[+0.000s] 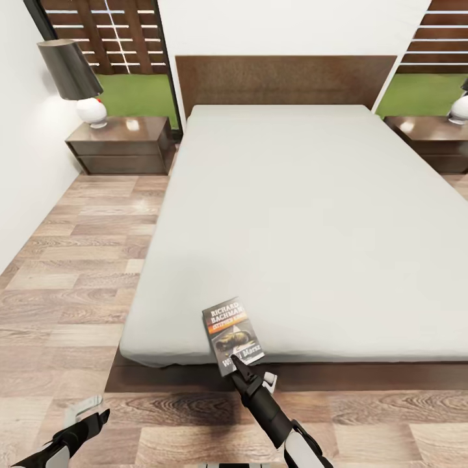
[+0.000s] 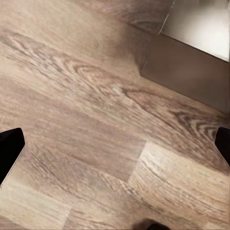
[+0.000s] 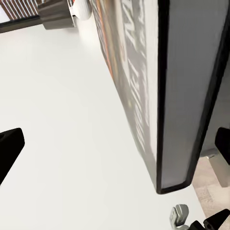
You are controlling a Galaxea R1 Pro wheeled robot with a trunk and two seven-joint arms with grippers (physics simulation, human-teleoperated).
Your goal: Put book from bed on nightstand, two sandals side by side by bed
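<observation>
At the far left of the head view, a low dark brown nightstand (image 1: 120, 144) with drawers stands against the white wall, bearing a lamp with a white round base and dark shade (image 1: 73, 77); it sits just beside the head of the bed, which makes it a handy drop-off for you. Nearer the bottom edge, your left gripper (image 1: 86, 416) hangs low over the grey-brown wood-plank floor (image 1: 71, 286), its fingers spread apart and empty, idling, it seems, to keep clear of the working arm. Its wrist camera looks down at planks and the dark corner of the bed frame (image 2: 184, 76).

Moving right, the large low bed with its pale grey-white mattress (image 1: 292, 221) fills the middle. The small dark paperback book with white lettering and an orange band (image 1: 232, 335) lies at the foot edge, its near end hanging over the mattress rim. Your right gripper (image 1: 242, 372) reaches its tip to that overhanging end; from the wrist, the book (image 3: 143, 86) looms between the two dark fingertips, so the jaws look spread around it, not yet clenched.

At the far right, a second nightstand (image 1: 432, 140) is cut off by the frame. Exact contact between finger and cover is hard to judge.
</observation>
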